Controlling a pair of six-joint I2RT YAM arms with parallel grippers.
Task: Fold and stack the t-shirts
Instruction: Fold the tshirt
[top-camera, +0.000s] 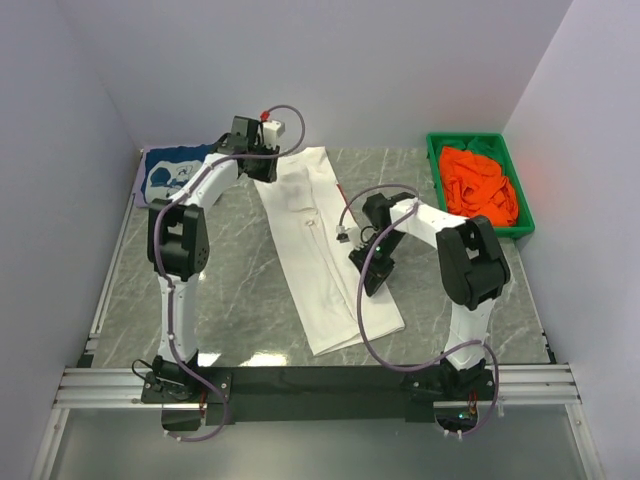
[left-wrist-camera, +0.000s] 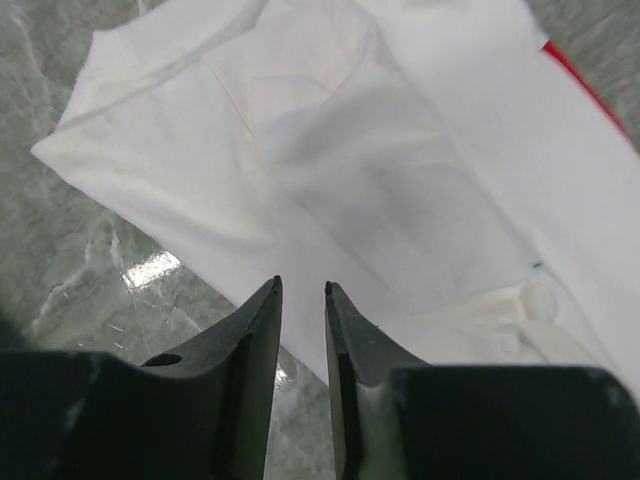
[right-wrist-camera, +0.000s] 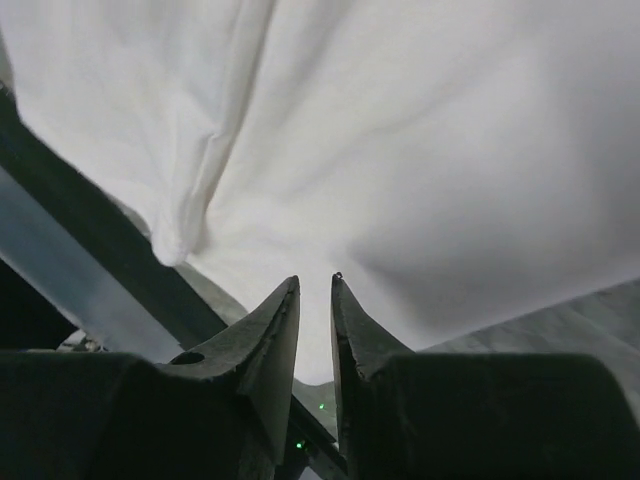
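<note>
A white t-shirt (top-camera: 325, 250) lies on the grey table, folded lengthwise into a long strip that runs from the back centre towards the front. My left gripper (top-camera: 262, 168) hovers over its far end, by the sleeve and collar (left-wrist-camera: 380, 150); its jaws (left-wrist-camera: 301, 285) are narrowly apart with nothing between them. My right gripper (top-camera: 364, 282) hovers at the strip's right edge near the hem (right-wrist-camera: 400, 150); its jaws (right-wrist-camera: 315, 277) are also narrowly apart and empty. A navy t-shirt with a white graphic (top-camera: 168, 172) lies at the back left. Orange cloth (top-camera: 480, 185) fills the green bin.
The green plastic bin (top-camera: 432, 152) stands at the back right against the wall. Grey walls close in the table on the left, back and right. The metal rail (top-camera: 320, 385) with both arm bases runs along the front edge. A thin red edge (left-wrist-camera: 585, 85) shows beyond the white shirt.
</note>
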